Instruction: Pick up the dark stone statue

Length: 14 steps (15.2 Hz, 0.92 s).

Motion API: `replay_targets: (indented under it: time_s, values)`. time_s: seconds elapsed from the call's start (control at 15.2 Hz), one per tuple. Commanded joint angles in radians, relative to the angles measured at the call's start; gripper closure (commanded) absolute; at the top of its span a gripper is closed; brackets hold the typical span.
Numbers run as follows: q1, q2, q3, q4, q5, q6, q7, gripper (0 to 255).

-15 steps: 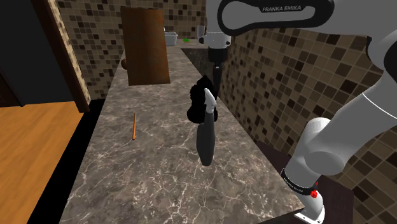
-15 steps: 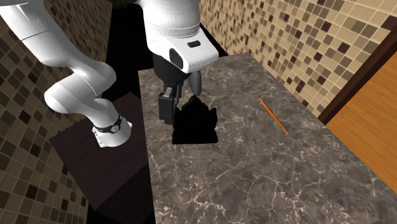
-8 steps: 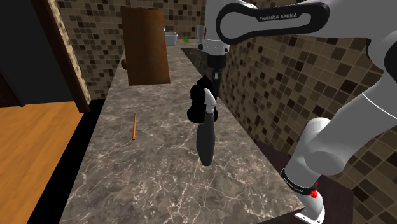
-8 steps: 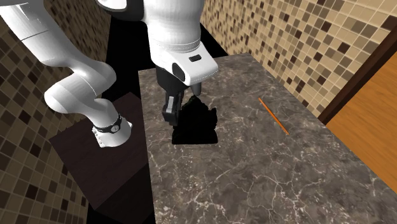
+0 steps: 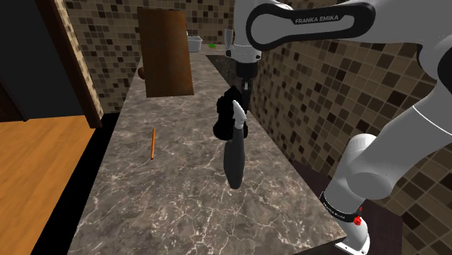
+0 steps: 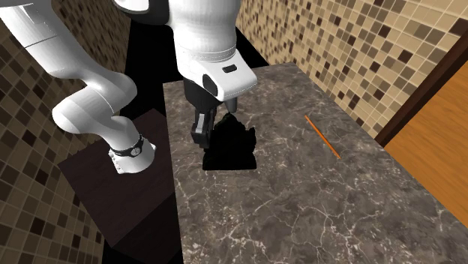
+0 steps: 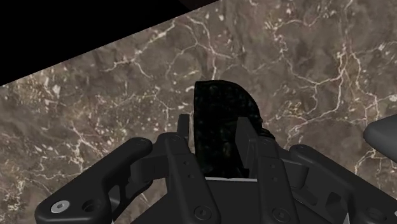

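And here we are at the grasp: the tool (image 7: 222, 139) is down over the dark statue (image 7: 222, 108), and in the wrist view the two black fingers (image 7: 181, 145) press on either flank of it, closed on the figure with nothing spare between; the statue (image 6: 234, 142) sits on the marbled worktop (image 6: 300, 202), close to the edge nearest the stand, and from these views it looks not yet raised.

What does the lift call for? By my reading, a straight pull upward, slow at the start; the hold looks high on the figure, so any sideways drag could twist it in the pads. Mind the neighbour too: a grey tapered object (image 5: 233, 159) with a pale tip stands just beside the statue (image 5: 221, 124) in the shoulder view, so rise clear before carrying anything across; the orange stick (image 6: 322, 136) lies well apart and should be no trouble.

For writing: "FRANKA EMIKA" in white capitals on the arm (image 5: 322, 19); I can read no other brand or label on the statue or the worktop (image 5: 166, 195).
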Motion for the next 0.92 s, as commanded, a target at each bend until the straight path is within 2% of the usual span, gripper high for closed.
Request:
replay_targets:
  time_s: [0.0,0.86]
  values:
    - [0.001,0.001,0.001,0.013,0.001,-0.013,0.0,255]
    - [0.0,0.031,0.002,0.218,0.0,-0.188,-0.006,255]
